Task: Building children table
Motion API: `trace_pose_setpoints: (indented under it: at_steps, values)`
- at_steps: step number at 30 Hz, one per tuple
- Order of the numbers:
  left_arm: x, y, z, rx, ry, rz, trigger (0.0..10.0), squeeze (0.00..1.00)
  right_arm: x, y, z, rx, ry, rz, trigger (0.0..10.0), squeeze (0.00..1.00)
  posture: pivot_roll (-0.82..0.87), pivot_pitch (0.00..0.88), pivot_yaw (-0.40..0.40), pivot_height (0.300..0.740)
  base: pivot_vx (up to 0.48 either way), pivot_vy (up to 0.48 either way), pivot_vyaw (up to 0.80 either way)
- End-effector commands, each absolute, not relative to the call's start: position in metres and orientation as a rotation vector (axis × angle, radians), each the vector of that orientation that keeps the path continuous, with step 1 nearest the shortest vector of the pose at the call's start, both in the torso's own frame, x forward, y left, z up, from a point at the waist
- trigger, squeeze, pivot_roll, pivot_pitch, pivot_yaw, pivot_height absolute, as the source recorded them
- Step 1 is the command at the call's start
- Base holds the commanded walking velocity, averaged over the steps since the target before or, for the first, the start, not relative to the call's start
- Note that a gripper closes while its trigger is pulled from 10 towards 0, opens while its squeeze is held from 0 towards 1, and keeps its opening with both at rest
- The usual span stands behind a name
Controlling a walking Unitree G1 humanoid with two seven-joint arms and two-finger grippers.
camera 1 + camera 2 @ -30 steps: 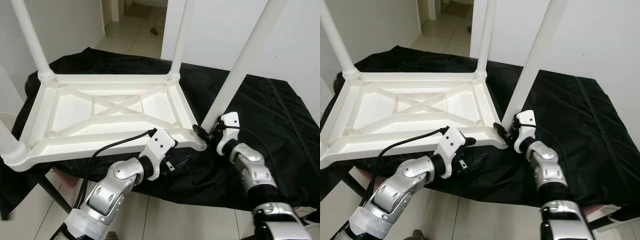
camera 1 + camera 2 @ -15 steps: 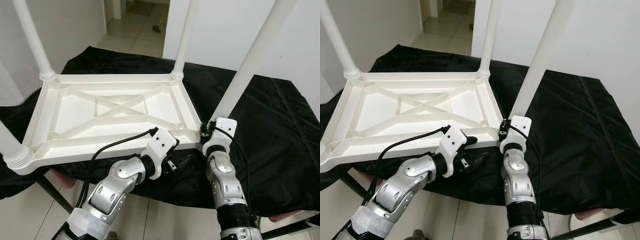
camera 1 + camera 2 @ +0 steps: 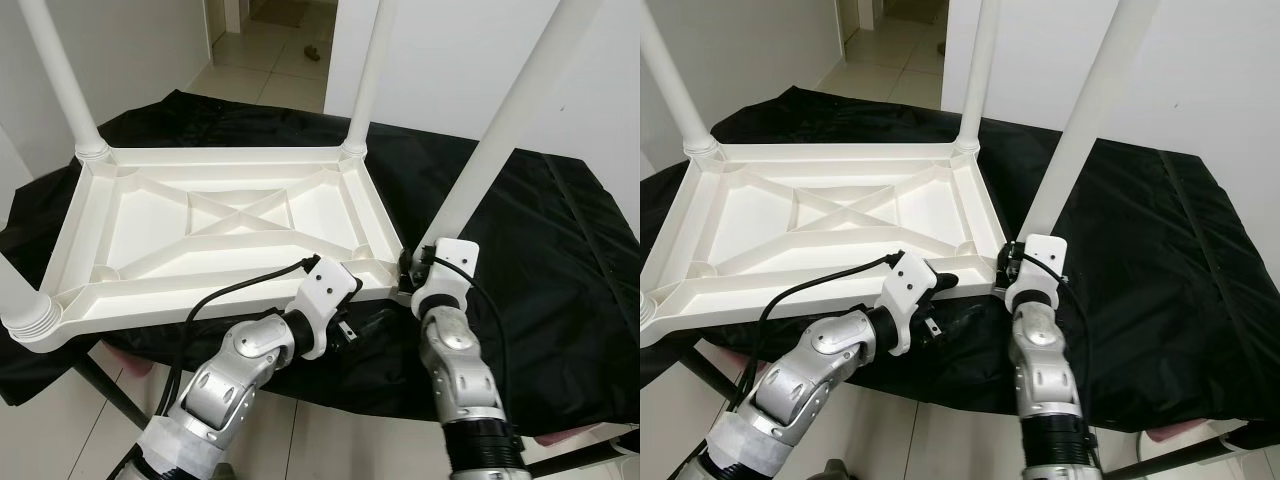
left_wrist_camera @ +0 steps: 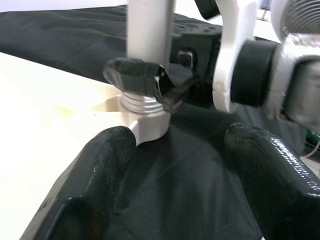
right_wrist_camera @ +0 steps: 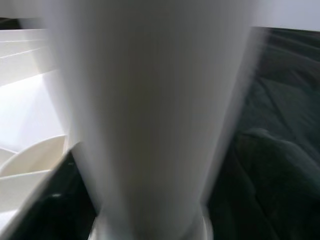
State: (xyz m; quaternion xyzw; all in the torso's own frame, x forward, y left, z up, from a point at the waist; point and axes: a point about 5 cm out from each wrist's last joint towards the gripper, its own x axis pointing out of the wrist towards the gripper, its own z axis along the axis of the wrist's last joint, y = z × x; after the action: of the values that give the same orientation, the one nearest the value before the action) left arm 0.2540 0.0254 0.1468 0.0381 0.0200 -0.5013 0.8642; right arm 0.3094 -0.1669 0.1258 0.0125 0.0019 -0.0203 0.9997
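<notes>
- The white table top [image 3: 215, 235] is seen lying upside down on a surface draped in black cloth [image 3: 560, 260], ribbed underside up, its near edge at the near edge of that surface.
- Legs are stood at all four corners: far-left leg [image 3: 58, 70], far-right leg [image 3: 368, 70], near-left leg [image 3: 15, 290] and near-right leg [image 3: 500, 140].
- The right gripper [image 4: 150, 80] is seen at the near-right corner, closed around the base of the near-right leg just above its threaded collar [image 4: 142, 102]; one padded finger is wrapped across the front of the leg.
- In the right wrist view the leg is seen very close and blurred, consistent with a tight hold.
- The left gripper [image 4: 177, 170] is held just below and in front of that same corner, fingers spread wide and holding nothing, the cloth visible between them.
- Step judged in hand: seating or screwing the fourth leg into its socket; the task is judged near its end.
- Whether the thread is fully home cannot be told.
- Next move is judged to call for a twist of the leg about its own axis, kept upright, with the top steadied by the left gripper so it is not dragged off the near edge.
</notes>
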Motion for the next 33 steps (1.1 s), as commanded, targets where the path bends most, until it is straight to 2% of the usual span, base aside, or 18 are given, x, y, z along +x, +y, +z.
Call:
trace_pose_setpoints:
  at_steps: [1, 2, 3, 6, 8, 9, 10, 12, 23, 24, 25, 26, 27, 28, 33]
  values:
    - [0.251, 0.024, 0.143, 0.081, 0.055, -1.080, 10.0, 0.00, 0.312, -0.172, 0.126, 0.048, -0.003, -0.016, 10.0, 1.00, 0.05, 0.000, -0.083, 0.740, 0.000, 0.000, 0.00]
    - [0.250, 0.024, 0.141, 0.081, 0.064, -1.085, 10.0, 0.00, 0.316, -0.178, 0.128, 0.033, 0.000, 0.094, 10.0, 0.00, 0.05, 0.000, -0.080, 0.740, 0.000, 0.000, 0.00]
    - [0.250, 0.024, 0.141, 0.081, 0.064, -1.085, 10.0, 0.00, 0.316, -0.178, 0.128, 0.033, 0.000, 0.094, 10.0, 0.00, 0.05, 0.000, -0.080, 0.740, 0.000, 0.000, 0.00]
    - [0.248, 0.024, 0.140, 0.082, 0.073, -1.092, 10.0, 0.00, 0.317, -0.181, 0.130, -0.014, 0.012, 0.259, 10.0, 0.00, 0.05, 0.000, -0.072, 0.740, 0.000, 0.000, 0.00]
    - [0.248, 0.024, 0.140, 0.082, 0.073, -1.092, 10.0, 0.00, 0.317, -0.181, 0.130, -0.014, 0.012, 0.259, 10.0, 0.00, 0.05, 0.000, -0.072, 0.740, 0.000, 0.000, 0.00]
    - [0.248, 0.024, 0.140, 0.074, 0.078, -1.089, 10.0, 0.00, 0.316, -0.180, 0.129, -0.037, 0.019, 0.334, 10.0, 0.00, 0.05, 0.000, -0.072, 0.740, 0.000, 0.000, 0.00]
    - [0.248, 0.023, 0.141, 0.048, 0.086, -1.082, 10.0, 0.00, 0.316, -0.181, 0.122, -0.094, 0.048, 0.500, 10.0, 0.00, 0.05, 0.000, -0.068, 0.740, 0.000, 0.000, 0.00]
    - [0.249, 0.023, 0.143, 0.028, 0.092, -1.072, 10.0, 0.00, 0.317, -0.182, 0.118, -0.102, 0.062, 0.572, 10.0, 0.00, 0.06, 0.000, -0.064, 0.740, 0.000, 0.000, 0.00]
    - [0.250, 0.023, 0.142, 0.012, 0.130, -1.068, 10.0, 0.00, 0.333, -0.182, 0.116, -0.243, 0.085, 0.678, 10.0, 0.00, 0.07, 0.000, -0.059, 0.740, 0.000, 0.000, 0.00]
    - [0.250, 0.023, 0.142, 0.013, 0.130, -1.068, 10.0, 0.00, 0.335, -0.183, 0.116, -0.246, 0.085, 0.679, 9.4, 0.00, 0.07, 0.000, -0.059, 0.740, 0.000, 0.000, 0.00]
    - [0.250, 0.023, 0.142, 0.013, 0.130, -1.068, 10.0, 0.00, 0.335, -0.183, 0.116, -0.246, 0.085, 0.679, 9.4, 0.00, 0.07, 0.000, -0.059, 0.740, 0.000, 0.000, 0.00]
    - [0.250, 0.024, 0.142, 0.014, 0.129, -1.068, 10.0, 0.00, 0.336, -0.183, 0.117, -0.246, 0.085, 0.681, 6.0, 0.00, 0.07, 0.000, -0.059, 0.740, 0.000, 0.000, 0.00]
    - [0.250, 0.024, 0.142, 0.014, 0.130, -1.068, 10.0, 0.00, 0.338, -0.184, 0.118, -0.245, 0.083, 0.687, 5.2, 0.00, 0.07, 0.000, -0.059, 0.740, 0.000, 0.000, 0.00]
    - [0.250, 0.024, 0.142, 0.014, 0.131, -1.069, 10.0, 0.00, 0.340, -0.185, 0.118, -0.245, 0.078, 0.695, 0.0, 0.00, 0.07, 0.000, -0.059, 0.740, 0.000, 0.000, 0.00]
    - [0.250, 0.024, 0.142, 0.013, 0.136, -1.069, 10.0, 0.00, 0.341, -0.185, 0.115, -0.251, 0.080, 0.719, 0.0, 0.00, 0.07, 0.000, -0.057, 0.740, 0.000, 0.000, 0.00]
